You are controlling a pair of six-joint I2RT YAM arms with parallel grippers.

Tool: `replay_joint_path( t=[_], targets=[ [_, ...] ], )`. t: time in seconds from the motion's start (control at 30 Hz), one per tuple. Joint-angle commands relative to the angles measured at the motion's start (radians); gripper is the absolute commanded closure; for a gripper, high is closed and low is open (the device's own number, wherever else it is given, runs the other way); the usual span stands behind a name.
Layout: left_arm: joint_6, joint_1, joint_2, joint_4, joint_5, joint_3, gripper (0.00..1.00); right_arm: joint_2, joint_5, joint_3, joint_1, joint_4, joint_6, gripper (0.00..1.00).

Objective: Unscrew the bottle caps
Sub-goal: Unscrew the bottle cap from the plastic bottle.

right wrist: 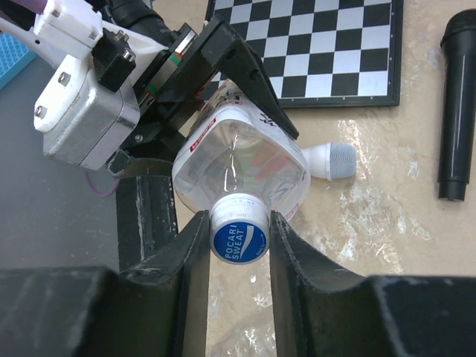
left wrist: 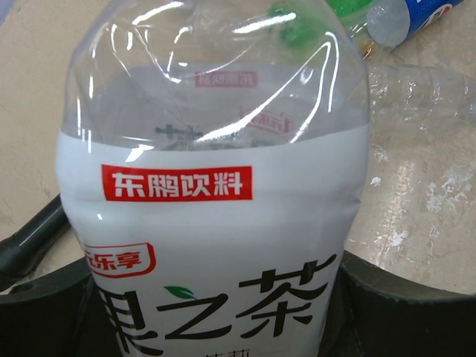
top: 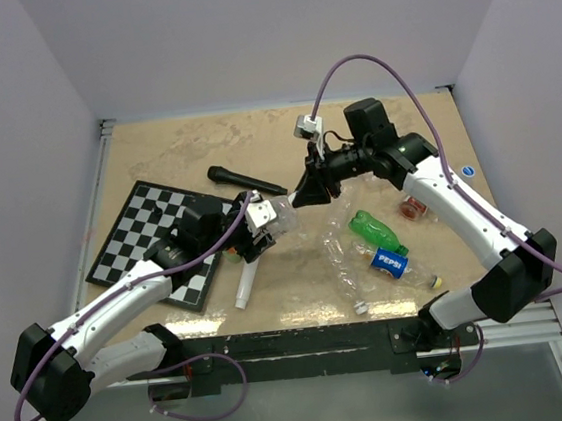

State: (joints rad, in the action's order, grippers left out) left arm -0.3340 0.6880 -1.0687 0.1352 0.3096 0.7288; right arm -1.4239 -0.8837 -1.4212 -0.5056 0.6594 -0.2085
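The blue cap [right wrist: 239,238], printed with white lettering, sits low in the middle of the right wrist view, on the neck of a clear bottle [right wrist: 238,160] held off the tabletop [top: 394,138] near the centre of the top view. The right tool [right wrist: 239,223] is clamped on the cap, one finger pressed to each side of it. The left tool [top: 264,215] is clamped on the bottle's white-labelled body, which fills the left wrist view, and so braces it. The step in hand looks like the start of unscrewing this cap: the grip is made, and no gap shows between cap and neck. The next move calls for the right wrist to turn about the neck's axis while the left holds firm, since the thin body could crumple or spin in the grasp. Behind, a chessboard [right wrist: 312,44] lies at the upper edge of the right wrist view and a black microphone [right wrist: 457,111] at its right edge. A green bottle [top: 368,226] and a Pepsi bottle [top: 392,262] lie at the lower right of the top view.
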Motion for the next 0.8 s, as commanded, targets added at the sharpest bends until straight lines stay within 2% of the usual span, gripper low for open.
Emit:
replay_joint_path(
  t=[0.0, 0.13, 0.33, 0.47, 0.57, 0.7, 0.77],
  targets=[
    [0.009, -0.005, 0.001, -0.039, -0.014, 0.017, 1.00, 0.026, -0.026, -0.042, -0.004, -0.008, 0.001, 0.81],
    [0.007, -0.007, 0.001, -0.036, -0.014, 0.017, 1.00, 0.026, -0.040, -0.054, -0.005, 0.026, -0.058, 0.99],
    [0.006, -0.005, 0.006, -0.034, -0.010, 0.015, 1.00, 0.000, -0.090, -0.110, -0.007, 0.192, -0.314, 1.00],
    [0.007, -0.007, 0.006, -0.036, -0.003, 0.015, 1.00, -0.044, -0.118, -0.202, -0.022, 0.420, -0.692, 1.00],
    [0.004, -0.005, 0.009, -0.036, -0.001, 0.017, 1.00, -0.050, -0.121, -0.255, -0.030, 0.606, -1.106, 1.00],
    [0.004, -0.005, 0.013, -0.036, 0.000, 0.015, 1.00, 0.015, -0.032, -0.199, -0.034, 0.614, -1.495, 1.00],
    [0.004, -0.005, 0.015, -0.034, 0.000, 0.015, 1.00, 0.005, -0.005, -0.200, -0.037, 0.615, -1.565, 1.00]
  ],
)
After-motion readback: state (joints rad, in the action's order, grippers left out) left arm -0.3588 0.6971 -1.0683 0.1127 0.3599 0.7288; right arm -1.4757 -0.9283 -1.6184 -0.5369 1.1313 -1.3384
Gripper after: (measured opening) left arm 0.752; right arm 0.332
